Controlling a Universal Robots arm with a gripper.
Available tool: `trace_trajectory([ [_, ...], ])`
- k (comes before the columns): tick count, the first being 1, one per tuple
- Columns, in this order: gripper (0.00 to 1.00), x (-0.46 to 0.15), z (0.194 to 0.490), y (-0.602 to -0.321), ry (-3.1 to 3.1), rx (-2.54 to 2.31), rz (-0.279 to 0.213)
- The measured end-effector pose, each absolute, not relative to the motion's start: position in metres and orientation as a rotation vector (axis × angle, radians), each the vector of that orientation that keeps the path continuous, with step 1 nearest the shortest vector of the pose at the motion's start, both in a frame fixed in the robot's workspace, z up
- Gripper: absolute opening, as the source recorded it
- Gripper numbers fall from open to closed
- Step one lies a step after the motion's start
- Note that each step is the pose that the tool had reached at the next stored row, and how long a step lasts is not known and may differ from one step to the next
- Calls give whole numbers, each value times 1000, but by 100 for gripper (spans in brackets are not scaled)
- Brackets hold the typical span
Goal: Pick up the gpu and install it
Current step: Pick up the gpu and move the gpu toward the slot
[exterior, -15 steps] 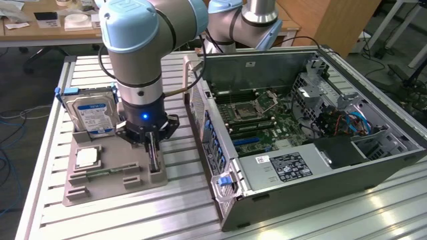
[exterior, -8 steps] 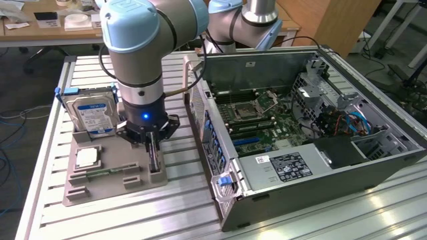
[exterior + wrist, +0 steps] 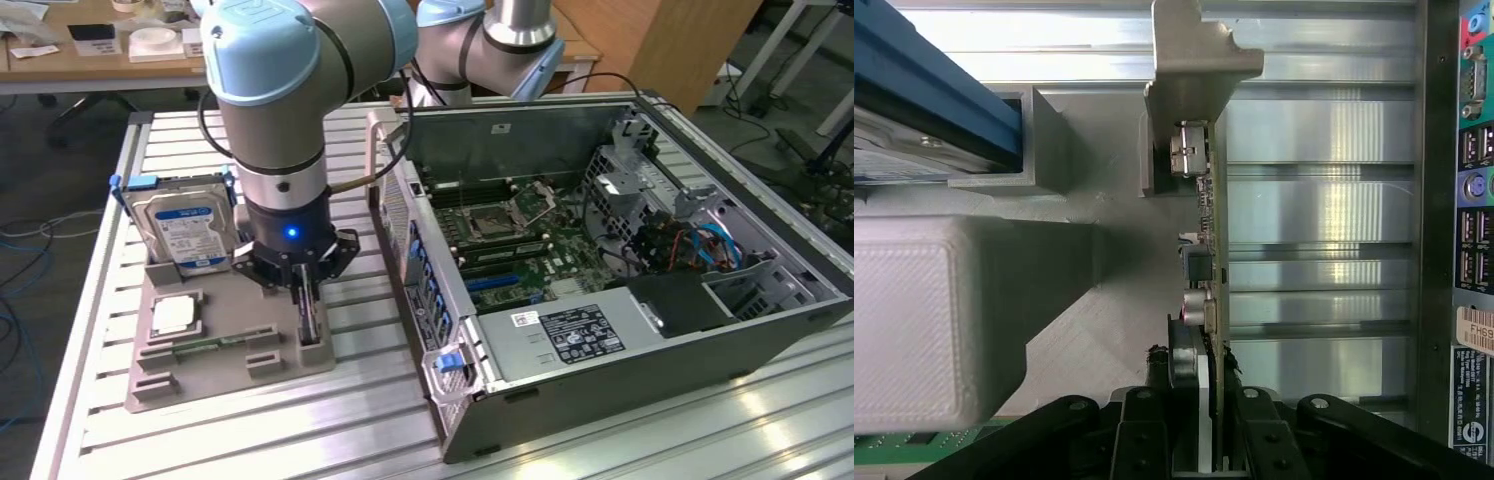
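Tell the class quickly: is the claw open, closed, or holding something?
Claw: closed on the gpu.

- Two robot arms that I can see, with one gripper on the front one's end.
- One gpu.
- One blue-labelled hard drive.
- One square silver CPU chip.
- One grey holder tray.
- One open computer case.
- One slatted metal table.
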State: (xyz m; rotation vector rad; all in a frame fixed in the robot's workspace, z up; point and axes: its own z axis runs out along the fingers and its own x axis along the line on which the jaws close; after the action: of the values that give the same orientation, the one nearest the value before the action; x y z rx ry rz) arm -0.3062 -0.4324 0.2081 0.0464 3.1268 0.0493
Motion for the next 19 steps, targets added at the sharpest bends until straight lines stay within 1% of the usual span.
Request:
trace_trajectory([
  [7,28,-306,213,-432,3127,46,49],
  [19,28,-306,243,-432,3127,46,49],
])
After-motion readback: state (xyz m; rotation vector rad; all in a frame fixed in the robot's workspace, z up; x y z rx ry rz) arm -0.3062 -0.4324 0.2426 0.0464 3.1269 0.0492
